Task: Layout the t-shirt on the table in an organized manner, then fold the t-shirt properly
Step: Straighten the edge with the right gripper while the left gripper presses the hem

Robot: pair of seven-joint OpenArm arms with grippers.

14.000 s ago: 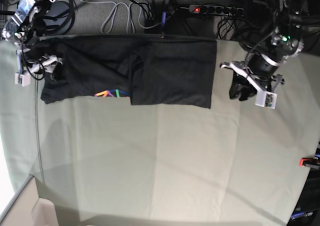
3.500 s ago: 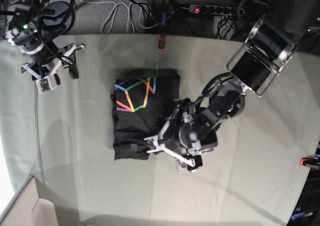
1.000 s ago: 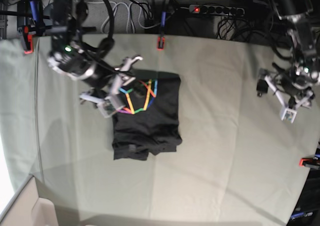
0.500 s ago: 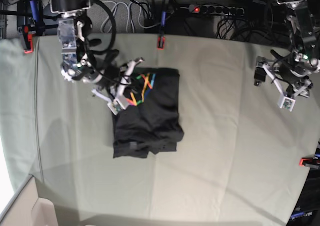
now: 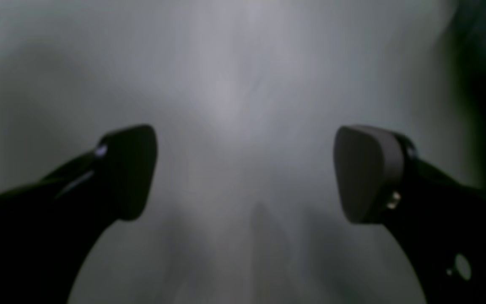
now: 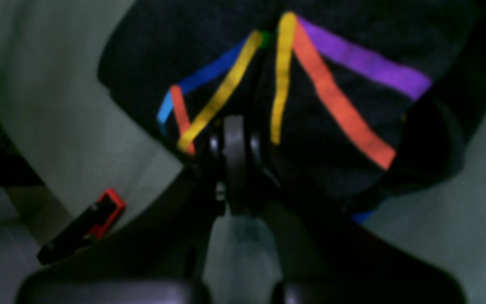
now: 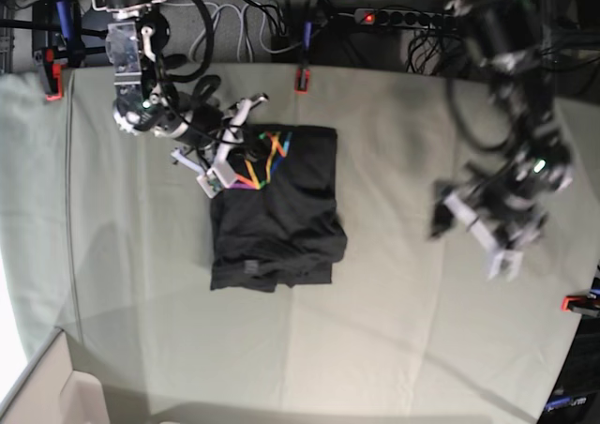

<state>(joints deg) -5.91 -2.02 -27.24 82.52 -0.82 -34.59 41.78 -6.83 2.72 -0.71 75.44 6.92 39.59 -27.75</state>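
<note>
The t-shirt (image 7: 277,213) lies folded in a dark block on the table (image 7: 394,321), left of centre, its rainbow logo (image 6: 285,84) at the far-left corner. The right gripper (image 7: 236,145) has its fingers pinched together on the fabric at the logo, bunching it up. The left gripper (image 5: 243,173) hovers above bare cloth well right of the shirt, fingers wide apart, holding nothing. A red clamp (image 7: 302,79) sits on the far edge.

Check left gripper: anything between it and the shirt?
Nothing visible. Only bare table lies between the open left gripper and the shirt. The right gripper is shut on its logo corner.
</note>
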